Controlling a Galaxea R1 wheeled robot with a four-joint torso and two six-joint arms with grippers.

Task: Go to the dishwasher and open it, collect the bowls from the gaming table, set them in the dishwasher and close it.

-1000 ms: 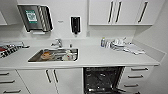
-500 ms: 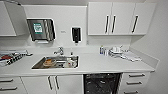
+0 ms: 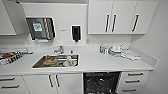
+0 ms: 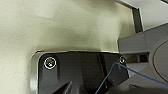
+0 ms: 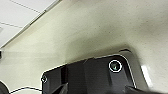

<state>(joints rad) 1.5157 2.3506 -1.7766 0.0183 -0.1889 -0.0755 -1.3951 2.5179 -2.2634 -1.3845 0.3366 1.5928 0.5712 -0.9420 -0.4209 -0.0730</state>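
Long white table (image 3: 105,62) runs wall to wall, white cabinets (image 3: 120,17) above; the dishwasher (image 3: 101,82) sits under it, right of the sink (image 3: 56,61), showing a dark open cavity; some dishes (image 3: 116,48) piled near the back wall; can't tell how either tool's fingers stand from the wrist views.

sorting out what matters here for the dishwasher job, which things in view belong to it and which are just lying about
Part of the job:
- dishwasher, the dark open bay under the counter

Just lying about:
- sink with dishes in it
- tap
- paper towel dispenser
- soap dispenser
- dishes by the wall
- cloth
- wall cupboards
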